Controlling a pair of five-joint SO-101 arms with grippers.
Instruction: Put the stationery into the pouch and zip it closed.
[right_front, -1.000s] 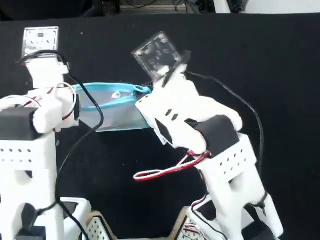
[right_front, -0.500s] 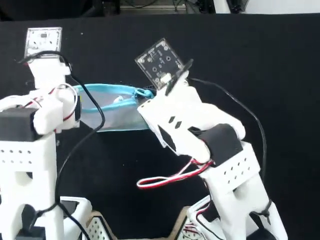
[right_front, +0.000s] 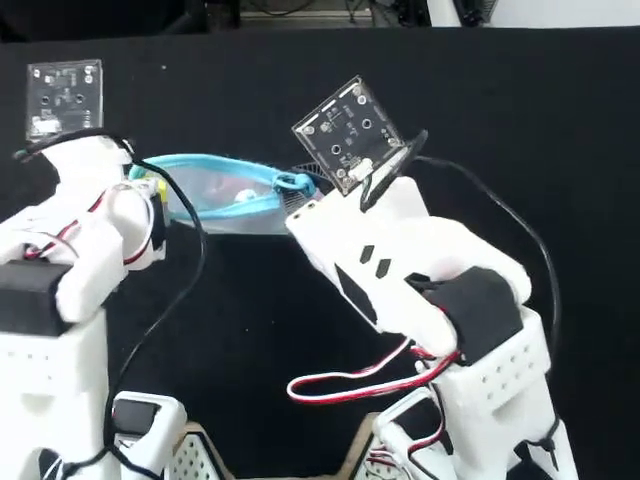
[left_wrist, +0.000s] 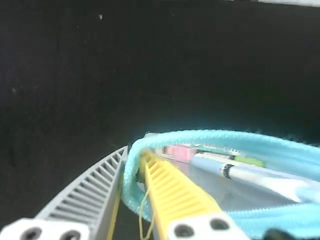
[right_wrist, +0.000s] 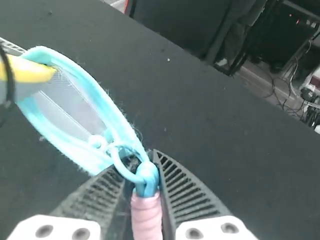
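Observation:
The clear pouch (right_front: 222, 212) with a light-blue zip rim hangs between the two arms above the black table. My left gripper (right_front: 150, 190) is shut on the pouch's end; in the left wrist view the left gripper (left_wrist: 134, 153) pinches the blue rim (left_wrist: 225, 138) between a yellow finger (left_wrist: 172, 187) and a grey finger. Inside lie a pink eraser (left_wrist: 180, 150) and a pen (left_wrist: 240, 173). My right gripper (right_wrist: 144, 172) is shut on the blue zipper pull (right_wrist: 145, 176) at the other end, where the pouch (right_wrist: 70, 112) mouth gapes open. From above, the right gripper (right_front: 297, 192) is mostly hidden under its wrist.
A black cloth (right_front: 520, 120) covers the table up to its far edge. Red and white wires (right_front: 350, 375) loop below the right arm, and a black cable (right_front: 195, 260) hangs from the left arm. Furniture and floor cables (right_wrist: 280, 75) stand beyond the table.
Both arms have risen and carried the pouch upward and slightly away. The right wrist has shifted to the right, and the pouch now looks flatter and stretched between the grippers.

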